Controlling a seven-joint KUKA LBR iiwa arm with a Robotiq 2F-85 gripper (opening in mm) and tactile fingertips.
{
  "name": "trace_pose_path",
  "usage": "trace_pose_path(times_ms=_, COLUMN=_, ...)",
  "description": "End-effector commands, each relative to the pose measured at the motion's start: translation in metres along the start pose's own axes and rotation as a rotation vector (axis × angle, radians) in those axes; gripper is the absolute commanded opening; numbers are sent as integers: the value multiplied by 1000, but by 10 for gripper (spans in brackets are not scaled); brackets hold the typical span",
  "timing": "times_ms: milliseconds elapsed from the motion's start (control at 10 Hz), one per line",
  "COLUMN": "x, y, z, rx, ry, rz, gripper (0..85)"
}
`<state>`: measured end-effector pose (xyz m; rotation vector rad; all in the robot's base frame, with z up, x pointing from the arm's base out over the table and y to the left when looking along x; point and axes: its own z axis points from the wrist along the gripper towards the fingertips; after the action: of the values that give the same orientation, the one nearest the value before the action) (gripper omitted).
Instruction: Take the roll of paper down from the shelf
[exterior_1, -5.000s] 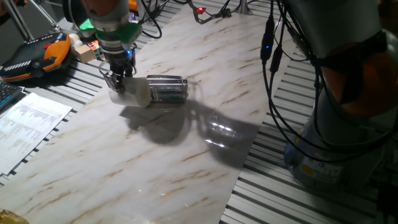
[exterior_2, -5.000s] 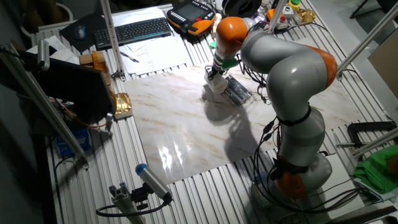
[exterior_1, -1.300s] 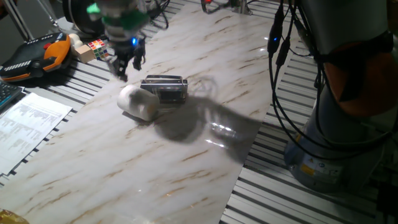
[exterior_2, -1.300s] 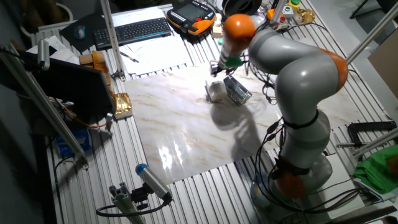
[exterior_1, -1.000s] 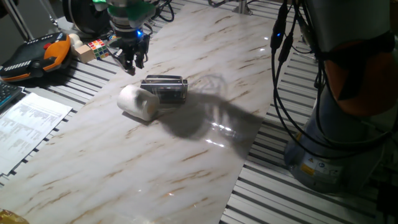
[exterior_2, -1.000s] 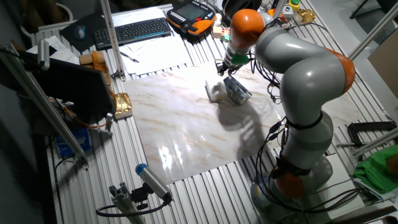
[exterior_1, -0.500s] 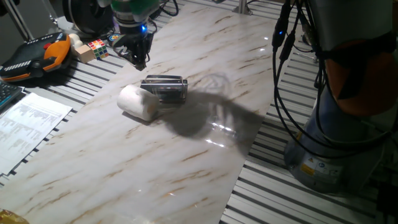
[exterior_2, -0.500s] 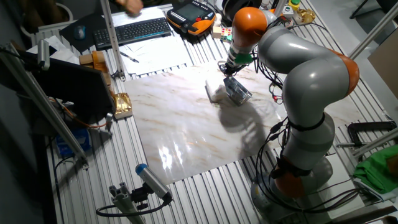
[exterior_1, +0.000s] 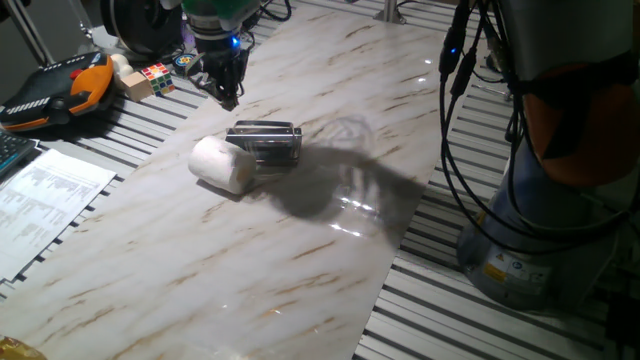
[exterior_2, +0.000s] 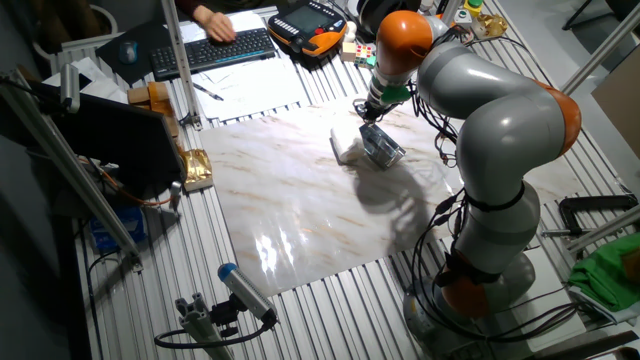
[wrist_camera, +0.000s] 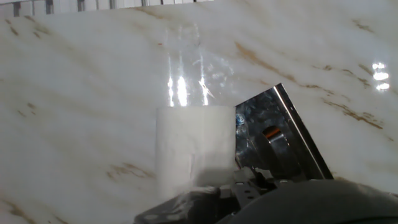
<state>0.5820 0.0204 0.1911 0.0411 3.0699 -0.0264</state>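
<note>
The roll of paper (exterior_1: 222, 165) lies on its side on the marble tabletop, its end against the left side of the shelf (exterior_1: 266, 143), a small shiny metal rack. In the other fixed view the roll (exterior_2: 347, 151) lies beside the shelf (exterior_2: 384, 147). My gripper (exterior_1: 229, 98) hangs above and behind both, apart from them, open with nothing between its fingers; it also shows above the shelf in the other fixed view (exterior_2: 365, 112). From the hand view, the roll (wrist_camera: 193, 146) and the shelf (wrist_camera: 281, 140) lie side by side below me.
An orange teach pendant (exterior_1: 60, 88), a coloured cube (exterior_1: 158, 75) and printed sheets (exterior_1: 45, 195) lie left of the marble board. A person's hand rests on a keyboard (exterior_2: 215, 45) at the back. Cables (exterior_1: 450, 110) and the arm's base (exterior_2: 470, 290) stand at the right.
Five seconds ago the gripper held the roll left of the shelf. It has since let go, risen and drifted back and to the right; the roll stays beside the shelf.
</note>
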Motion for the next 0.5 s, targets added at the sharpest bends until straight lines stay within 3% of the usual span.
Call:
trace_pose_path(times_ms=0, x=0, y=0, z=0, rx=5, ry=6, rz=-5, gripper=7)
trace_pose_path(times_ms=400, x=1, y=0, z=0, rx=20, ry=6, rz=-14, gripper=7)
